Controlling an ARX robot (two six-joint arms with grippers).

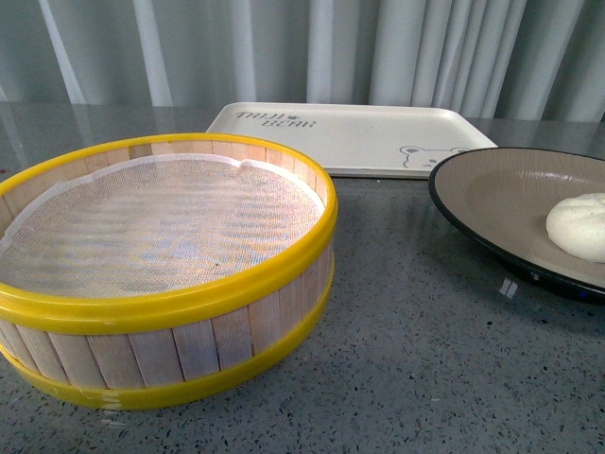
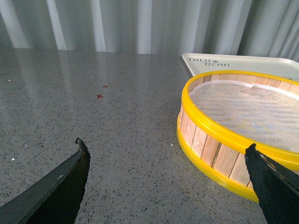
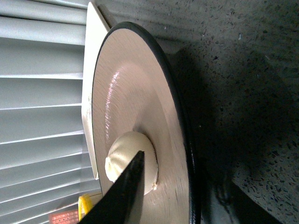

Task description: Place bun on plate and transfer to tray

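With the bun [image 1: 579, 225] on the plate [image 1: 492, 189], my right gripper [image 3: 173, 182] at its rim, clamped or not I cannot tell, and left gripper [image 2: 166, 154] spread empty, I'd carry it level to the tray [image 1: 359, 142].

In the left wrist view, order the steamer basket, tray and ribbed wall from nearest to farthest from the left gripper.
1. Steamer basket, just beside the left gripper.
2. Tray, behind the basket.
3. Ribbed wall, at the back.
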